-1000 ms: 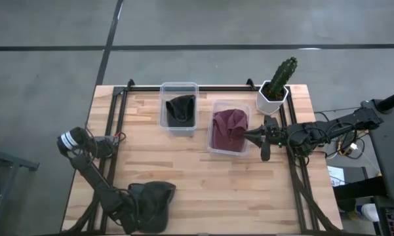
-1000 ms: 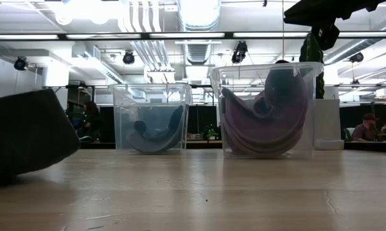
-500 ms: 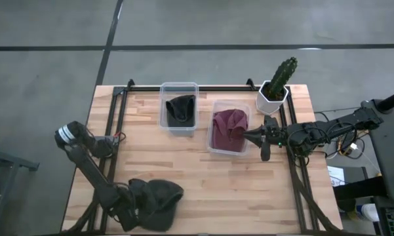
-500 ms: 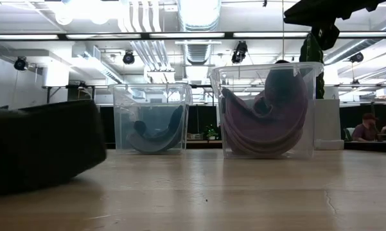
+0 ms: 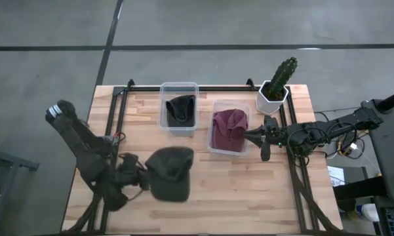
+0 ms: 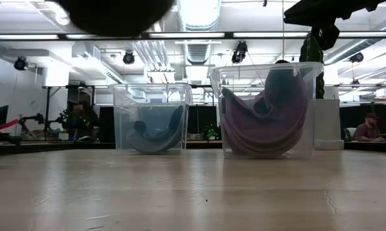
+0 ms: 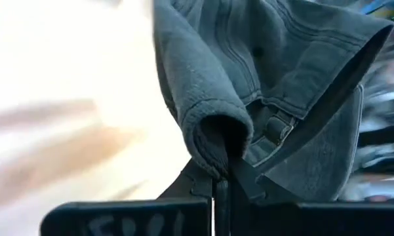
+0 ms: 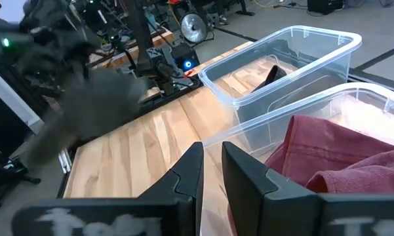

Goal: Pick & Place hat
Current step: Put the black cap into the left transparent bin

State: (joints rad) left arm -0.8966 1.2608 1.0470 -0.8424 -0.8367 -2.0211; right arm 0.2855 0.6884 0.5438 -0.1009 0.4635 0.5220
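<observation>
The left gripper [image 5: 139,178] holds a dark grey hat [image 5: 169,172] above the bench [image 5: 203,190], fingers clamped on its edge, near the clear bin [image 5: 179,107] with a dark hat. The right gripper [image 5: 244,136], fingers nearly together, waits beside the maroon-hat bin [image 5: 228,129].

Robotics lab, exposed ceiling ducts [image 6: 148,48], strip lights, equipment racks [image 8: 144,39], concrete floor [image 5: 249,23]
</observation>
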